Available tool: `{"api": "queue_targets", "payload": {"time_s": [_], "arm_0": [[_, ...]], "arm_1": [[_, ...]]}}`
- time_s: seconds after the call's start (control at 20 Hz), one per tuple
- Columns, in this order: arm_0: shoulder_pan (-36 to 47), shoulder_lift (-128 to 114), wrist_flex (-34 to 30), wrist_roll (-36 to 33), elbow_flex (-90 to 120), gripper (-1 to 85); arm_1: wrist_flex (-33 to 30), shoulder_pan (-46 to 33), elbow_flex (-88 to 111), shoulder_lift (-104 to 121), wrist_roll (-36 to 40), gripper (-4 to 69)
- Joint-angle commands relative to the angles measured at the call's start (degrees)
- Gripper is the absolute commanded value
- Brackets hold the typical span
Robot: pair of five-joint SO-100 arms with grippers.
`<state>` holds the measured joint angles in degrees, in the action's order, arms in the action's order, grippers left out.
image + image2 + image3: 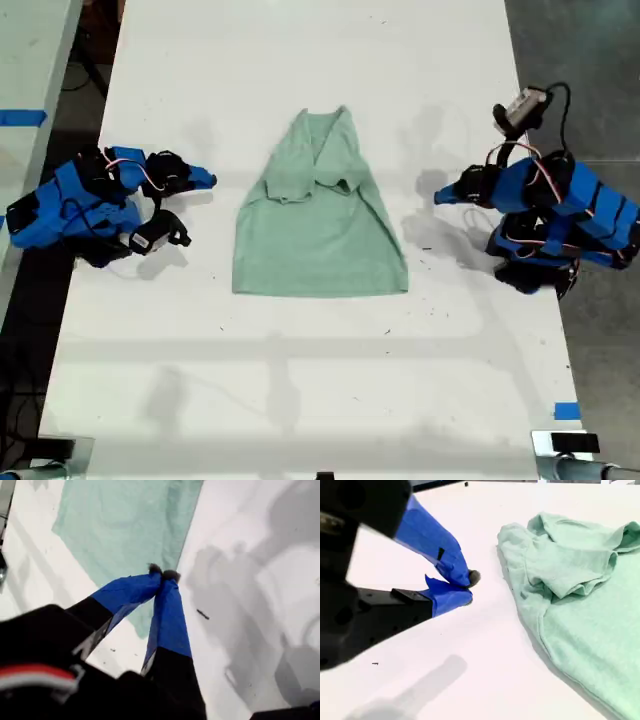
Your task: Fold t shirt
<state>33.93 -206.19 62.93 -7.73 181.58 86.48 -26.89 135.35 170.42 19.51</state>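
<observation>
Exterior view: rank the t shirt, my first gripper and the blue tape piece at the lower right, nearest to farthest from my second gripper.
From my second gripper:
1. t shirt, table centre.
2. my first gripper, beyond the shirt.
3. blue tape piece, lower right table edge.

T shirt (318,228) on table (300,400) centre, betw both arms, touching neither.
</observation>
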Motion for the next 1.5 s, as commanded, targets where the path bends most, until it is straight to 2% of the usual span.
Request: {"api": "queue_targets", "payload": {"time_s": [0.0,0.05,0.2,0.5,0.55,0.7,0.9,1.05,1.1,1.35,1.45], "arm_0": [[-0.62,-0.35,0.18,0.26,-0.79,-0.1],[-0.7,-0.35,0.26,0.26,-0.79,-0.1],[-0.7,-0.35,0.35,0.26,-0.88,-0.1],[-0.97,-0.35,0.44,0.26,-0.97,-0.1],[-0.97,-0.35,0.44,0.26,-0.97,-0.1],[-0.97,-0.35,0.44,0.18,-0.97,-0.1],[-1.05,-0.35,0.44,0.18,-1.05,-0.1],[-1.05,-0.35,0.53,0.18,-1.05,-0.1],[-1.05,-0.35,0.53,0.18,-1.05,-0.1],[-1.23,-0.35,0.62,0.0,-1.14,-0.1],[-1.23,-0.35,0.62,0.0,-1.14,-0.1]], "arm_1": [[9.93,3.78,-32.7,-31.03,0.88,5.7],[13.18,5.62,-40.61,-39.64,0.53,10.2],[13.62,10.37,-48.69,-55.81,-1.93,11.3],[9.76,15.21,-46.05,-71.81,-7.38,18.6],[8.0,15.38,-44.03,-72.25,-7.47,18.6],[-3.34,15.03,-34.72,-72.25,-5.27,18.4],[-14.5,13.36,-24.61,-72.51,-4.13,18.3],[-18.28,12.48,-21.62,-73.74,-3.25,9.1],[-18.28,12.3,-21.62,-73.83,-3.16,0.5],[-17.84,12.3,-22.06,-73.92,-2.99,0.3],[-14.06,12.57,-24.79,-73.65,-3.16,0.3]]}}
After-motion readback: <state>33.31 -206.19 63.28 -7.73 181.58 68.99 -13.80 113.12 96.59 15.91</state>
